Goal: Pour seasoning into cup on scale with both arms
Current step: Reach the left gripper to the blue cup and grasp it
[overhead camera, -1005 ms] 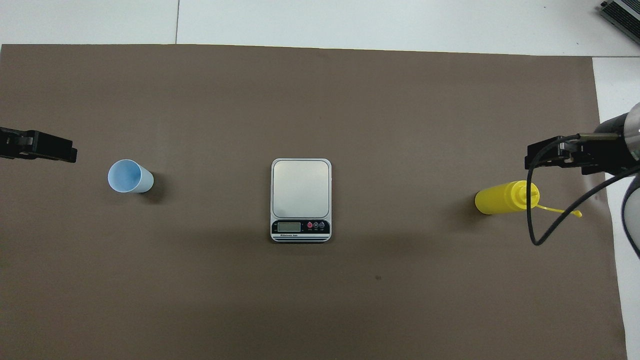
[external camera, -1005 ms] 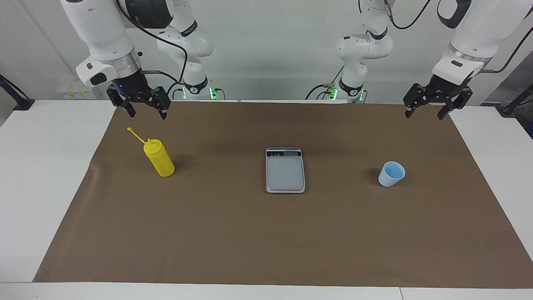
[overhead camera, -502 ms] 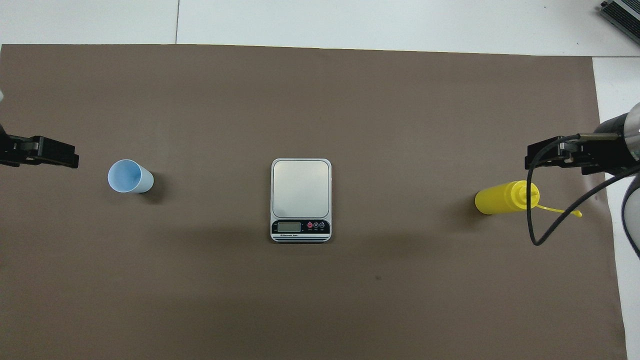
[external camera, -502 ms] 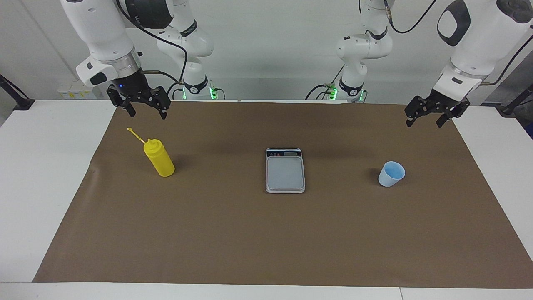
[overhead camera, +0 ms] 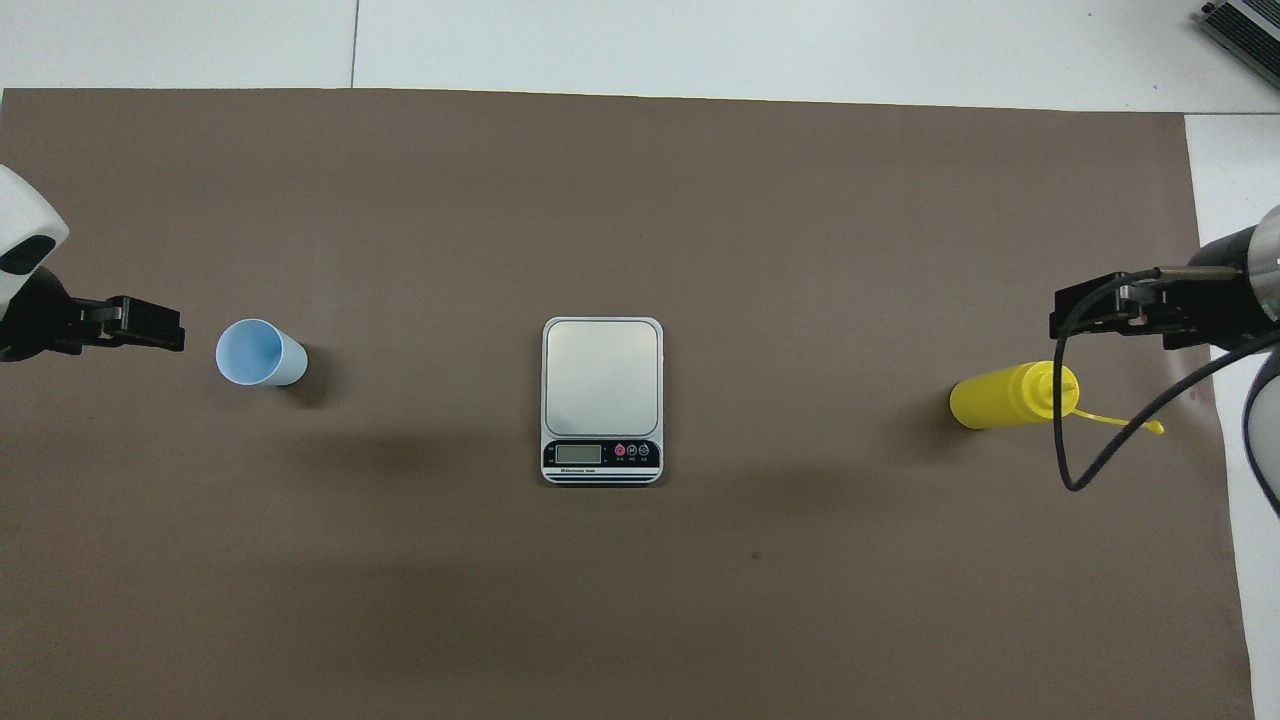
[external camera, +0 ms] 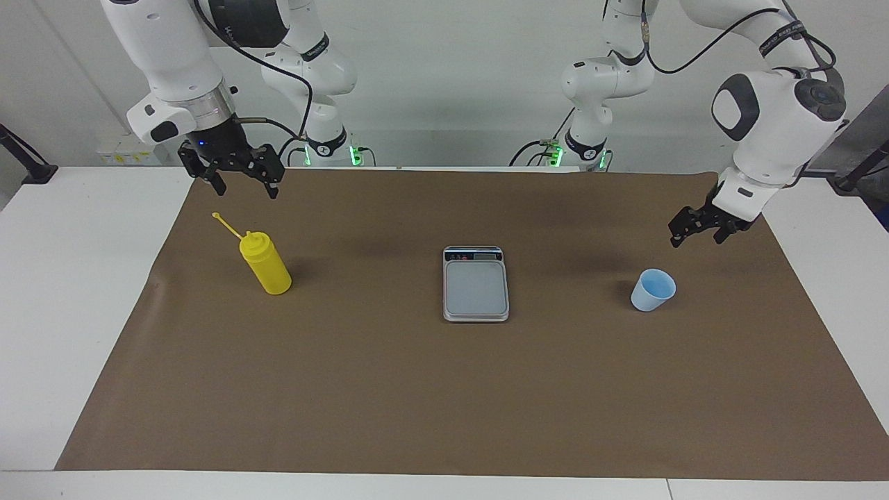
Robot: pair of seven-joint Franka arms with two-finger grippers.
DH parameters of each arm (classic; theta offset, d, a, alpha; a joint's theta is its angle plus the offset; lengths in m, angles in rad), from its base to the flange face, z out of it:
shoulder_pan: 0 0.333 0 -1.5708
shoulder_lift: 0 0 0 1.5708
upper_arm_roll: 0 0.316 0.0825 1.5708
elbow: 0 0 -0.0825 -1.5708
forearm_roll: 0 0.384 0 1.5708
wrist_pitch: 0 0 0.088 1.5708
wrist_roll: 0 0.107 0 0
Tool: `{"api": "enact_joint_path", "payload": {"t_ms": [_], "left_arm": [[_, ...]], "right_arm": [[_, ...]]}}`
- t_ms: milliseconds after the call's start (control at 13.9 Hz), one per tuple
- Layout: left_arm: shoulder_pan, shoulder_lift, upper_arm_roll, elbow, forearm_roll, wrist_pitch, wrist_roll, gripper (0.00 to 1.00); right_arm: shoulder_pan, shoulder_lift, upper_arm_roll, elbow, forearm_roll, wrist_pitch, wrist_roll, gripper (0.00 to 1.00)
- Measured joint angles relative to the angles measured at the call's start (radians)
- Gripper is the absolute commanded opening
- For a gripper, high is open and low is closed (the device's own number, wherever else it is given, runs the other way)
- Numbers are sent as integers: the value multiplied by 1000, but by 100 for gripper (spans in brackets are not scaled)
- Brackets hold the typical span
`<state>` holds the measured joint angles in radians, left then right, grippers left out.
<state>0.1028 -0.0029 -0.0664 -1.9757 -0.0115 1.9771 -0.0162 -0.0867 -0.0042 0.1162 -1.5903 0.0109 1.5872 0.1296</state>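
Hovering open near the blue cup (external camera: 653, 289), the left hand (external camera: 696, 233) hangs apparently above the bench; the right hand (external camera: 239, 182) (also open) waits over the yellow squeeze bottle (external camera: 265, 264).

There was one yellow squeeze bottle (external camera: 266, 265) (overhead camera: 1010, 395), one light blue cup (external camera: 653, 289) (overhead camera: 260, 353) and one kitchen scale (external camera: 476, 283) (overhead camera: 602, 400), so three loose things in all, each the only one of its kind. They stood on a single sheet of brown paper (external camera: 389, 389) (overhead camera: 700, 200) spread over one white table (external camera: 62, 292) (overhead camera: 800, 45). Two white robot arms were in view, and each carried one black gripper, the left gripper (external camera: 698, 232) (overhead camera: 150, 325) and the right gripper (external camera: 243, 182) (overhead camera: 1085, 312), making two grippers together.
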Motion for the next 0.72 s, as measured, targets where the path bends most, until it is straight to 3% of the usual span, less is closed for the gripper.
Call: {"api": "enact_joint_path", "payload": {"t_ms": [431,718], "left_arm": [[12,77,0,-82,-7,191,-38,100],[23,113,-2,-122,-10,243,-81,100]], "right_arm": [[0,0,0,0,0,0,0,100],[0,0,0,0,0,0,0,100]]}}
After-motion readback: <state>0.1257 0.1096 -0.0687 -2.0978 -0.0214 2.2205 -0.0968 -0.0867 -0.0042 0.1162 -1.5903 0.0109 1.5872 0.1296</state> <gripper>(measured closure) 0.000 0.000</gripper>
